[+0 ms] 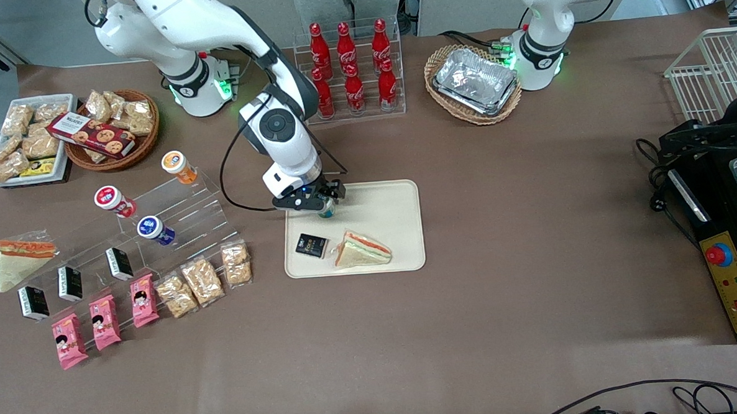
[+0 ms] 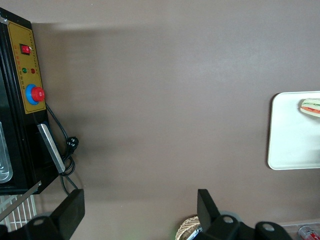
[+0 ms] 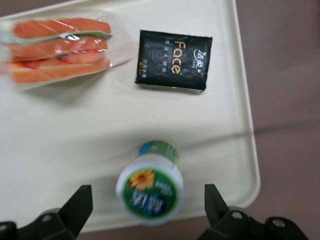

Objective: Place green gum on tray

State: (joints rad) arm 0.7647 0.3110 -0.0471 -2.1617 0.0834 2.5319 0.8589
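The green gum (image 3: 150,187), a small bottle with a white lid bearing a green mark, stands upright on the cream tray (image 3: 75,130) close to one of its rims. My right gripper (image 3: 148,205) hangs over it, open, and each finger (image 3: 80,205) stands apart from the bottle's sides. In the front view the gripper (image 1: 318,203) sits over the tray (image 1: 387,206) at the corner farthest from the camera, toward the working arm's end, and the gum (image 1: 327,211) peeks out below it. The tray's edge (image 2: 292,145) also shows in the left wrist view.
A wrapped sandwich (image 1: 363,249) and a black packet (image 1: 311,245) lie on the tray, nearer the camera than the gum. Orange (image 1: 178,166), red (image 1: 114,200) and blue (image 1: 153,230) bottles sit on an acrylic stand. A cola rack (image 1: 350,65) and foil trays (image 1: 475,83) stand farther back.
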